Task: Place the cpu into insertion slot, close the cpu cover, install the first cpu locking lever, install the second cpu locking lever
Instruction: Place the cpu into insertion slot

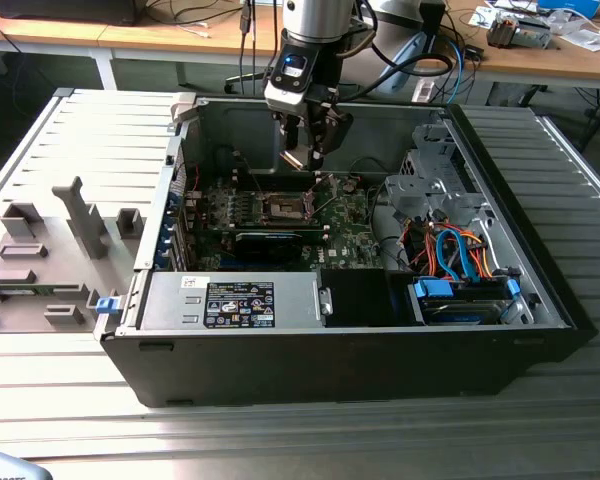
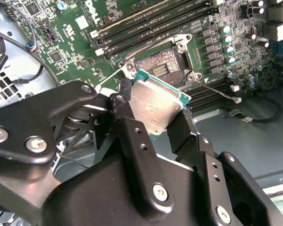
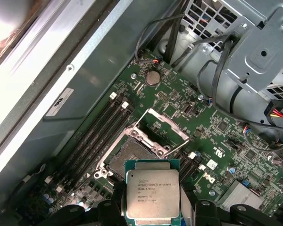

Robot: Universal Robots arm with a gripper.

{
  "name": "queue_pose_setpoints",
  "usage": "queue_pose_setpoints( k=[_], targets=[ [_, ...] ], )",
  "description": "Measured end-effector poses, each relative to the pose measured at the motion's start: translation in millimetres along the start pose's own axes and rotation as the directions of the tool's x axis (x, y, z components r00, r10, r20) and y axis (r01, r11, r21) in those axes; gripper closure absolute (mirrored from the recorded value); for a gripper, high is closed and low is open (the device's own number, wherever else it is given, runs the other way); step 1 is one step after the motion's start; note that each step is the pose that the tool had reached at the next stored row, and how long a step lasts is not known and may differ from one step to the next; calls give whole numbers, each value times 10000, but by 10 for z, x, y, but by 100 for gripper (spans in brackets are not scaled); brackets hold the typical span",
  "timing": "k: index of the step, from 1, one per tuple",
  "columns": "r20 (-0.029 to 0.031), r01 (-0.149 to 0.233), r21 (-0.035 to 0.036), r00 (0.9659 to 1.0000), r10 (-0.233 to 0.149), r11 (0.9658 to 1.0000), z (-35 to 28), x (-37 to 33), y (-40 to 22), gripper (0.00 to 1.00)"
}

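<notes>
My gripper [image 1: 305, 155] hangs inside the open computer case, shut on the cpu [image 2: 155, 103], a square chip with a silvery face and green edge held between two black fingers [image 2: 132, 134]. In the first wrist view the cpu [image 3: 152, 193] sits just short of the insertion slot [image 3: 127, 157], above the board and not touching it. The insertion slot [image 2: 158, 66] lies bare with its dark centre showing. The cpu cover [image 3: 162, 126] stands swung up and open at the right of the slot. A thin metal locking lever [image 2: 219, 92] sticks out loose beside the slot [image 1: 283, 209].
Long memory slots [image 3: 101, 129] run beside the socket on the green motherboard [image 1: 350, 240]. A long black card [image 1: 270, 245] lies in front. A grey drive cage [image 1: 435, 180] with coloured cables [image 1: 455, 250] stands at the exterior view's right, and the case wall [image 1: 230, 125] behind.
</notes>
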State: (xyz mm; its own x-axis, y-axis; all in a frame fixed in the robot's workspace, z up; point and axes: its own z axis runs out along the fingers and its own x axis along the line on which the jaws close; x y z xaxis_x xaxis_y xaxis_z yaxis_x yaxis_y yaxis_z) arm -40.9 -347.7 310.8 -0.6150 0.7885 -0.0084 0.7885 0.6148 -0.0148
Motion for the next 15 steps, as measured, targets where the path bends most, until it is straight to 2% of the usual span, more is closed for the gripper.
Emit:
queue_pose_setpoints(
  k=[15],
  targets=[
    [-5,-346,2,9994,346,9994,5,0,0,45]
  ],
)
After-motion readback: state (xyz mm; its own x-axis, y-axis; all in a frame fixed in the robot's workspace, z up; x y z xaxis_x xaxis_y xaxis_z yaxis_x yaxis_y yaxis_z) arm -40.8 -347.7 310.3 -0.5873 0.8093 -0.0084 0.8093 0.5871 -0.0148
